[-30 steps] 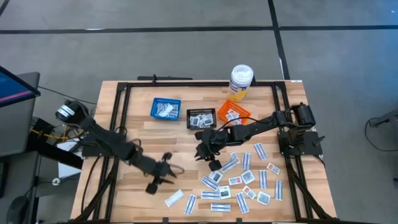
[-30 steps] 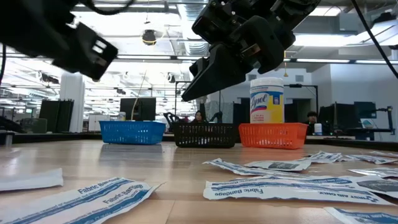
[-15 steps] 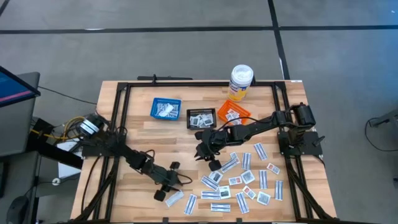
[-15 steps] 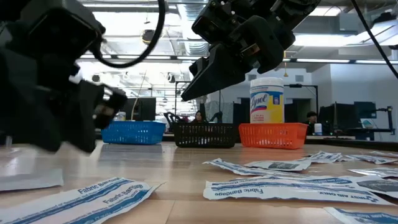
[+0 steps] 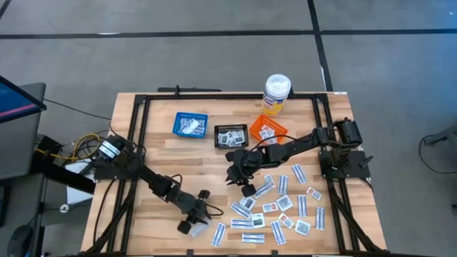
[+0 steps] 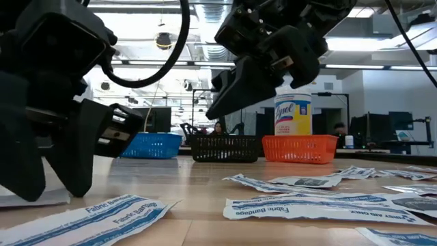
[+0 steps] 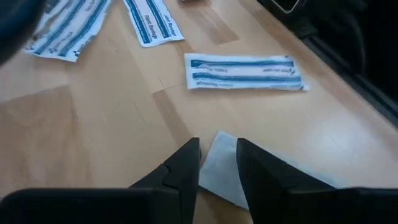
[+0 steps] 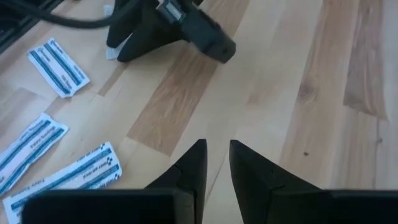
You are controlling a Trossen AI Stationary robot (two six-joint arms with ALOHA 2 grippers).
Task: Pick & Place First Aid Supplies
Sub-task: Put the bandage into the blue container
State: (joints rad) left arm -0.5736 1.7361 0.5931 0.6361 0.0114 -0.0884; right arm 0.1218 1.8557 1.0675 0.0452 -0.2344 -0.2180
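The first aid supplies lie loose on the wooden table at the right front: flat white packets, some of them strips with blue print. One plain white packet lies apart, near the front edge. My left gripper is low over it and open, one finger on each side of its end. My right gripper hangs above the table's middle. Its fingers are a narrow gap apart with nothing between them. My left gripper comes at the white packet slanting down from the table's left. Its two fingers stand astride the packet's near end, and the packet lies flat on the table. Whether the fingertips touch the packet I cannot tell.
A blue basket, a black basket and an orange basket stand in a row at the back, each with packets inside. A white bottle with a yellow label stands behind them. A bandage strip lies just beyond the left gripper.
My left gripper has come down and gone toward the table's right and near edges. It has ended low over the lone white packet. The right arm has kept still.
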